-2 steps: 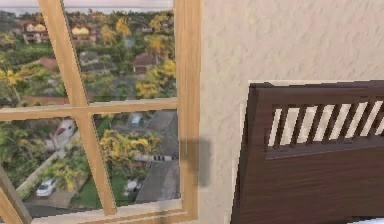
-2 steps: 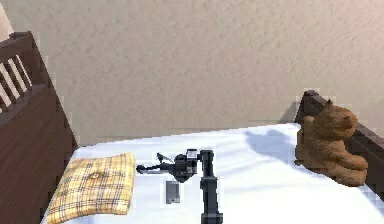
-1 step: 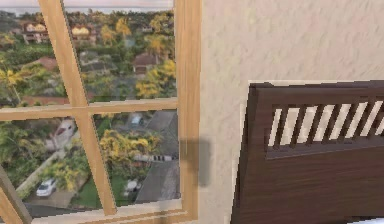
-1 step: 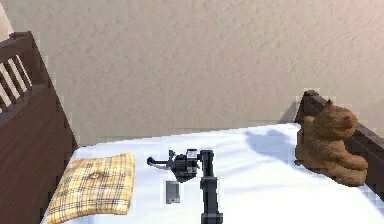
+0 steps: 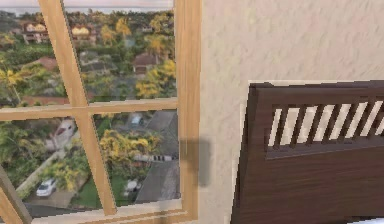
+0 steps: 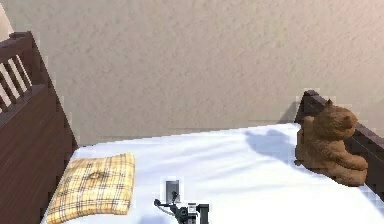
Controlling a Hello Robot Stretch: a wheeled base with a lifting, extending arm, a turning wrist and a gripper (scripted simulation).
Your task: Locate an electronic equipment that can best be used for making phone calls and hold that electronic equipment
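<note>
Arm side view: a bed under a white sheet, its far edge against a plain beige wall. A dark wooden headboard with slats stands at one end and a dark footboard at the other.

A yellow plaid pillow lies flat at the head end, near the bed's near edge. A brown teddy bear sits upright at the foot end, its back close to the footboard.

We see the hand low over the sheet at the bed's near edge, just beside the pillow's corner. We cannot tell how wide its fingers stand, nor whether it holds anything.

A small pale rectangle with a dark mark stands just above the hand. We cannot tell whether it is the phone or part of the arm.

Forward view: a wood-framed window looks out on trees, roofs and parked cars. The headboard stands beside it, against the wall.
</note>
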